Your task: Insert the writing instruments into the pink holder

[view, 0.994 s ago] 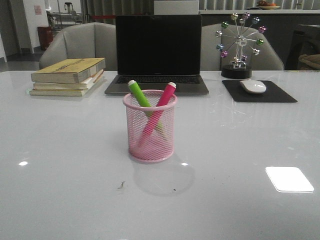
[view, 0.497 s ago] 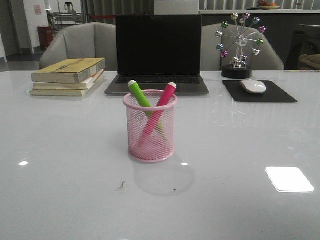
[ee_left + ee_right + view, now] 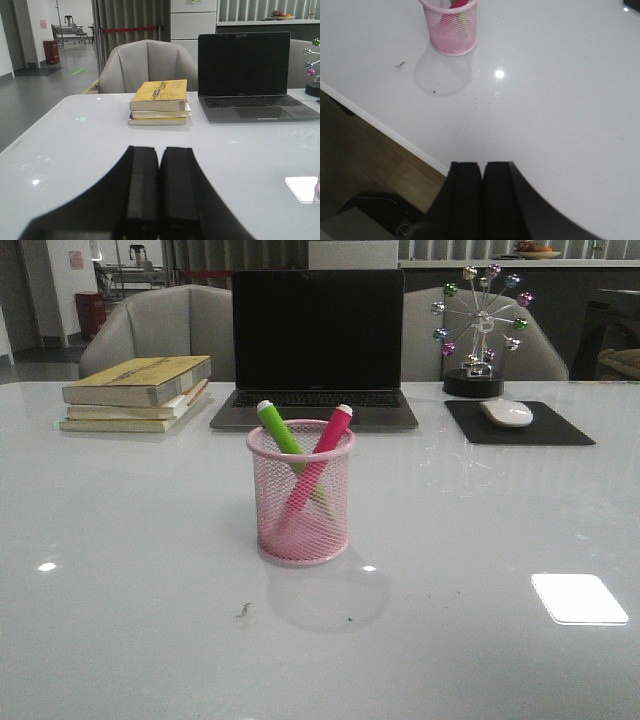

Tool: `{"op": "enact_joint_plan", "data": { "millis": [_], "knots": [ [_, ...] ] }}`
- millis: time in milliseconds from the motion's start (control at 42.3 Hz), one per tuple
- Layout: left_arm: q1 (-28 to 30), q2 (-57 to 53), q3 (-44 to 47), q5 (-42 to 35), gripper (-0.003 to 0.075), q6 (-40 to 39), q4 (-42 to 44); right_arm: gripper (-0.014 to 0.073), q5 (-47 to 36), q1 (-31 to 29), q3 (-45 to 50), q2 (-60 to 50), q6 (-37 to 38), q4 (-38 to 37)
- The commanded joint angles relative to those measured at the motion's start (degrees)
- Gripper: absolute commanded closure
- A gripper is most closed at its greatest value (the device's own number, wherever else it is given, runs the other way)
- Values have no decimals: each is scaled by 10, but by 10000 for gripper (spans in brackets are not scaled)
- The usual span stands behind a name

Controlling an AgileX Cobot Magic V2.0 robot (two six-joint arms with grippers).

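The pink holder [image 3: 300, 495] stands upright in the middle of the white table. Inside it lean a lime green marker [image 3: 277, 426] and a magenta marker [image 3: 327, 435], crossed, their white ends sticking above the rim. The right wrist view shows the same pink holder [image 3: 451, 27] from above, the markers partly cut off by the frame. My left gripper [image 3: 159, 150] is shut and empty, well above the table's left part, facing the books. My right gripper [image 3: 482, 165] is shut and empty near the table's front edge. Neither gripper appears in the front view.
A stack of books [image 3: 137, 392] lies at the back left, an open laptop [image 3: 316, 345] behind the holder, and a mouse [image 3: 506, 412] on a black pad [image 3: 520, 425] at the back right beside a ball ornament [image 3: 478, 330]. The table's front edge [image 3: 385, 131] drops to the floor.
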Motion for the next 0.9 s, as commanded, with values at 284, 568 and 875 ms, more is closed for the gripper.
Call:
{"op": "enact_joint_plan", "data": {
  "millis": [284, 568, 875],
  "knots": [
    [-5, -11, 2, -52, 629, 0, -5, 566, -336, -257, 230, -254, -4, 21],
    [-5, -11, 2, -52, 629, 0, -5, 566, -458, -362, 381, -379, -4, 38],
    [-5, -11, 2, -52, 629, 0, -5, 566, -494, -370, 412, -389, -4, 39]
  ]
}}
